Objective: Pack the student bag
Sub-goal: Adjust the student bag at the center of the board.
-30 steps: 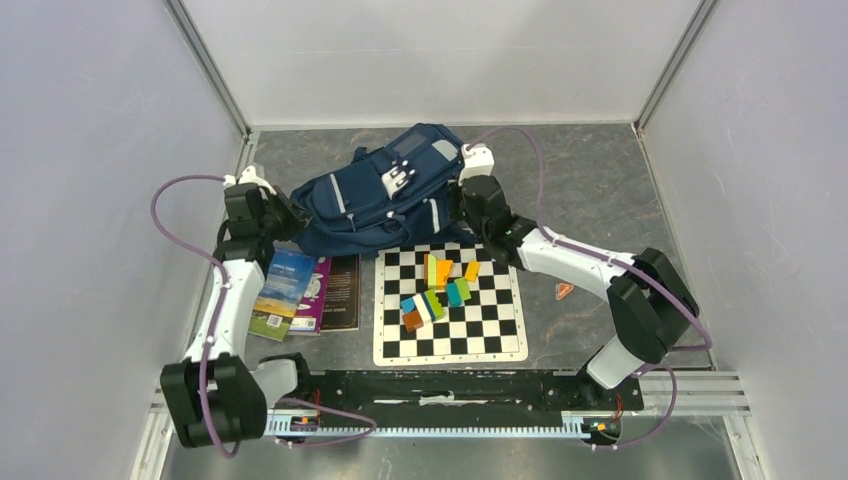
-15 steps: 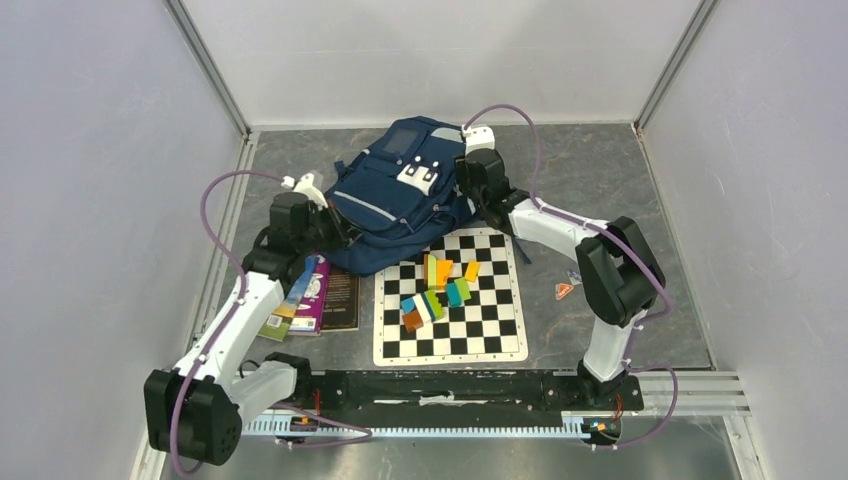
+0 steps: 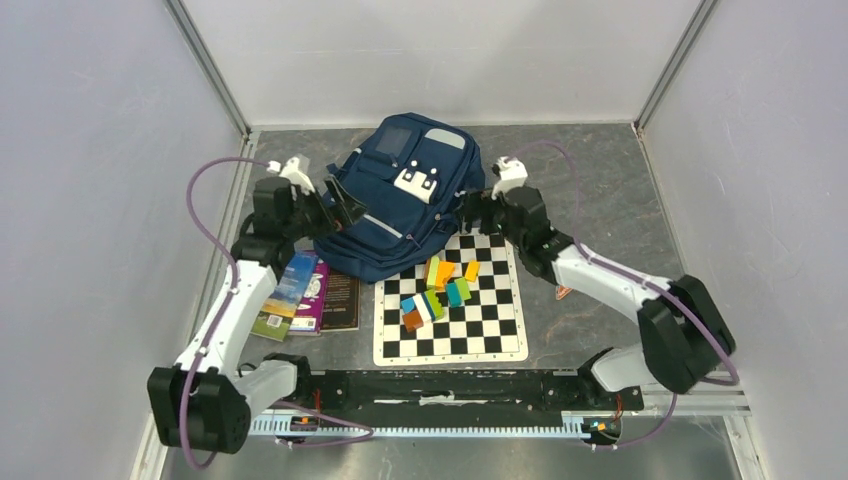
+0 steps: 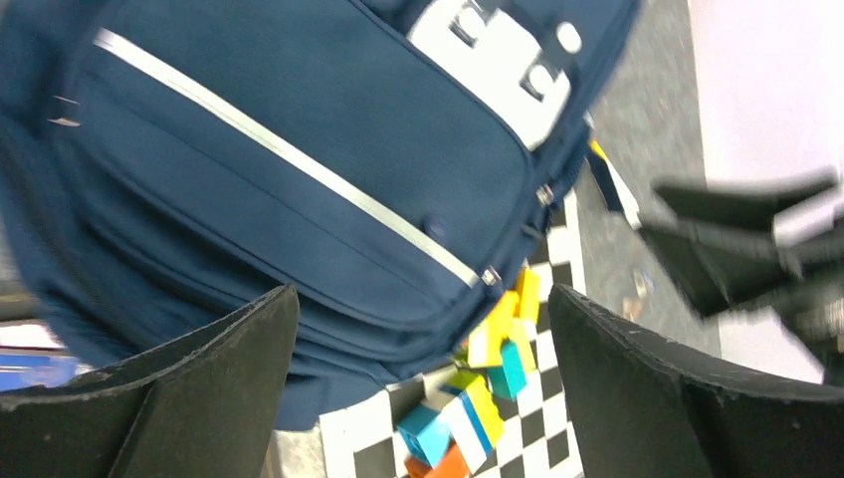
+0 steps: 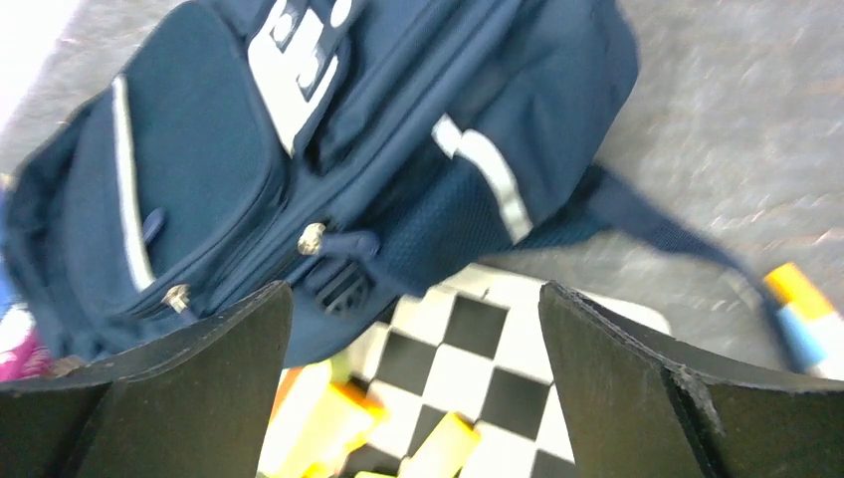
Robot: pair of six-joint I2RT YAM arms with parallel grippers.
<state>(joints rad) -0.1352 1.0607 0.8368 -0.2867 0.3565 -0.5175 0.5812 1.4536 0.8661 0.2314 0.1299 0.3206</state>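
Observation:
The student bag (image 3: 405, 205), navy with grey stripes and a white patch, lies front side up at the back of the table, its lower edge over the top of the chessboard. My left gripper (image 3: 340, 205) hovers at the bag's left side, open, with nothing between its fingers. In the left wrist view the bag (image 4: 299, 149) fills the frame beyond the open gripper (image 4: 423, 299). My right gripper (image 3: 468, 212) is open at the bag's right side. From the right wrist the bag (image 5: 199, 149) and a strap show past the open, empty gripper (image 5: 414, 291).
A black-and-white chessboard mat (image 3: 490, 325) lies in the middle with several coloured blocks (image 3: 440, 285) piled on it. Books (image 3: 300, 295) lie left of the mat. A small orange piece (image 3: 564, 290) sits on the table right of the mat.
Both grippers have gone from shut on the bag to open and let it go. The bag has turned and settled flat, front up; both arms have drawn back to its sides.

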